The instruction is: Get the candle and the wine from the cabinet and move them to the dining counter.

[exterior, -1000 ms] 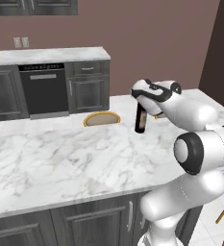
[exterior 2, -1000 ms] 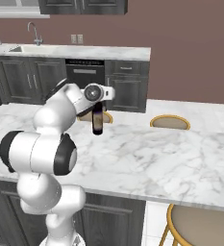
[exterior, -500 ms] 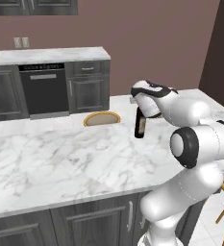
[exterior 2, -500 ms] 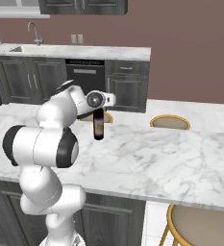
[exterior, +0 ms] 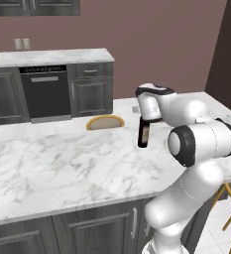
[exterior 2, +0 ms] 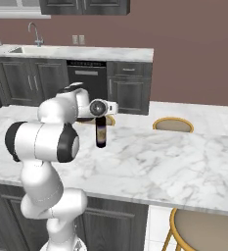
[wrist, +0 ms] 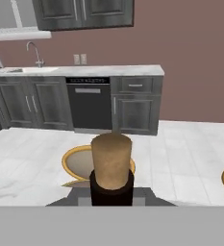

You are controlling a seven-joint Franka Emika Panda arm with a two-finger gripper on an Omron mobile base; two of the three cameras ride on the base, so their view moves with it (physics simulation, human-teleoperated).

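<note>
Gripper (exterior: 144, 120) pinches the wine (exterior: 143, 136) by its neck; jaws pressed against the glass, bottle upright and hanging straight below them. Bottle base at or just above the dining counter (exterior: 62, 163); contact cannot be told. From the hand camera, the wine's cap (wrist: 112, 156) rises right between the jaws. Beyond the jaws, past the counter's far edge, a round wooden stool (exterior: 105, 122). A second stool (exterior 2: 172, 124) off to the jaws' right.
</note>
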